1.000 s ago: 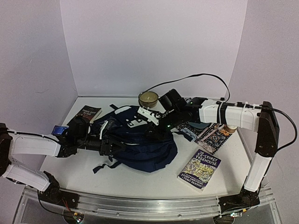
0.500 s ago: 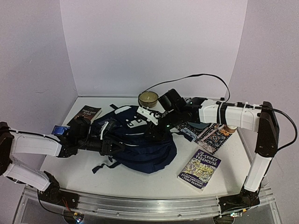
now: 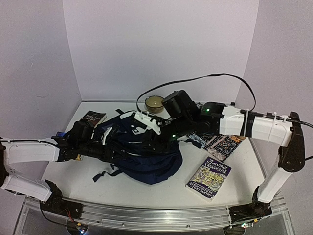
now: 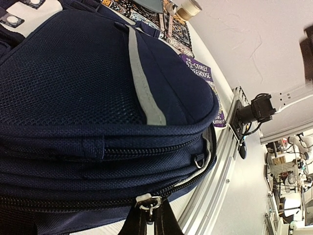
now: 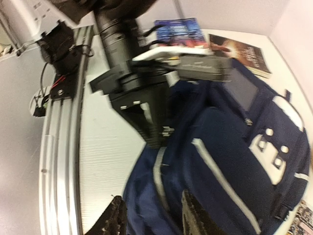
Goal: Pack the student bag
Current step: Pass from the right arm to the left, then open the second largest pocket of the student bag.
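The student bag (image 3: 146, 159) lies on its side mid-table, navy with a white stripe and a white patch (image 5: 274, 147). My left gripper (image 4: 150, 221) is shut on the metal zipper pull (image 4: 148, 202) at the bag's lower edge; in the top view it (image 3: 113, 148) is at the bag's left side. That zipper looks closed beside the pull. My right gripper (image 5: 154, 220) hovers open over the bag's blue fabric, fingers (image 5: 194, 215) apart, nothing between them. In the top view it (image 3: 158, 140) is over the bag's upper middle.
A "52-Storey Treehouse" book (image 3: 209, 177) lies at the front right. Patterned items (image 3: 222, 144) lie behind it. A bowl stands at the back. A dark book (image 3: 93, 119) and a small blue object (image 3: 59, 136) lie at the left. The metal rail (image 3: 146, 215) edges the front.
My right gripper has opened and the right arm has swung left over the bag. The left gripper has closed on the zipper pull. The bag has shifted slightly left.
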{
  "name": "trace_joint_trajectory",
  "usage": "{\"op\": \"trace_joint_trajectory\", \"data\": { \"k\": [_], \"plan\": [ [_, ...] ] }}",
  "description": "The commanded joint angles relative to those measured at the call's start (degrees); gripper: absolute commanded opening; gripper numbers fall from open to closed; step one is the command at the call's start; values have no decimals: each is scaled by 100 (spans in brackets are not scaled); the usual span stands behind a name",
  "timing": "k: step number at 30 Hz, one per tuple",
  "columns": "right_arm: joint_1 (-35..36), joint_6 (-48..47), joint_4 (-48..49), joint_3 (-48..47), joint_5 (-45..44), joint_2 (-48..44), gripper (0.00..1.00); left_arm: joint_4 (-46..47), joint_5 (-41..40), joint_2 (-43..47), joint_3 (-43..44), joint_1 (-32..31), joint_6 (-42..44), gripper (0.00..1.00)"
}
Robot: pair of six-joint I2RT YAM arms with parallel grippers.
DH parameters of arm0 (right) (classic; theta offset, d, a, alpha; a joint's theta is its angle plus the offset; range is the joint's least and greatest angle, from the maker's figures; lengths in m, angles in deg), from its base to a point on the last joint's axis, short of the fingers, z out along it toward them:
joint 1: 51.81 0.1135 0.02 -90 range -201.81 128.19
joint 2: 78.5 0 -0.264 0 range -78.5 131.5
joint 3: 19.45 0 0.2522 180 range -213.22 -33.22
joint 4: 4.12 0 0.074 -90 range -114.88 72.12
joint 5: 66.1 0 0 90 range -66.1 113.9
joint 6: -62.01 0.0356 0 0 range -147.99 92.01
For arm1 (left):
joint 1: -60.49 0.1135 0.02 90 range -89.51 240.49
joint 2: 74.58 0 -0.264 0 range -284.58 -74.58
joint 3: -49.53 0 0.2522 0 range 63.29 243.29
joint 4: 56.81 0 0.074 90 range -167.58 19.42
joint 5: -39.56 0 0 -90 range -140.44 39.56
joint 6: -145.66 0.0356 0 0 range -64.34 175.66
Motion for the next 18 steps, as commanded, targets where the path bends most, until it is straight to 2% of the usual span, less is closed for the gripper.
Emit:
{"op": "trace_joint_trajectory", "data": {
  "k": [1, 18],
  "plan": [
    [214, -34, -246, -239, 144, 458, 36, -109, 68, 326, 546, -4, 151, 0],
    [431, -211, -244, -820, 244, 1759, 28, -299, 340, 320, 784, -13, 176, 0]
  ]
}}
